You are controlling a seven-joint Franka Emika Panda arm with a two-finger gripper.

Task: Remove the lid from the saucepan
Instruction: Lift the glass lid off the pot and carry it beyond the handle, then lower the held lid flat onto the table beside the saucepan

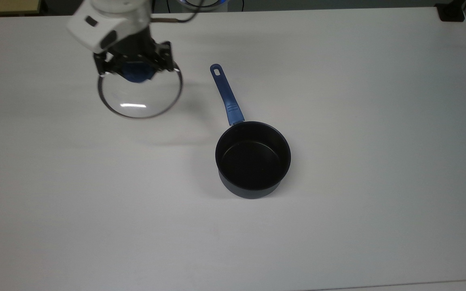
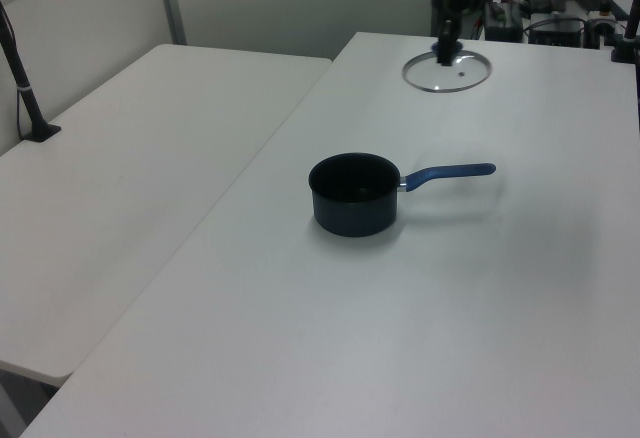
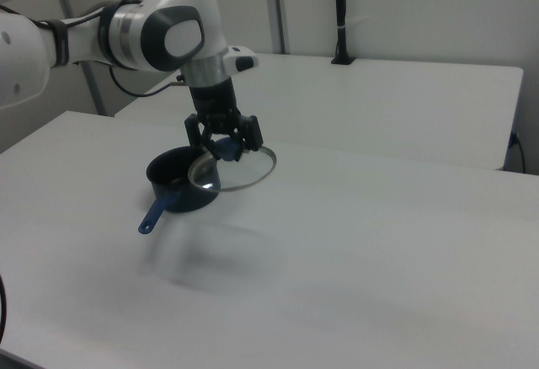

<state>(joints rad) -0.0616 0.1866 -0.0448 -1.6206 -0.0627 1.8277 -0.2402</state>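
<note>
The claw (image 1: 136,69) is closed on the blue knob of the lid (image 1: 140,95), holding it apparently level above the white desk (image 1: 338,202), well apart from the saucepan (image 1: 253,161). The saucepan stands uncovered, its handle pointing toward the top view's upper left.

The light is even and soft, a little cool, and the white table (image 1: 338,101) looks bright but not burnt out. The shadows are weak: a pale one lies on the table beside the saucepan (image 1: 253,159), toward the top view's left, and a blurry grey patch sits below the lid (image 3: 233,169) in the right view. A short white glare line crosses the lid's glass. The pictures are slightly grainy.
</note>
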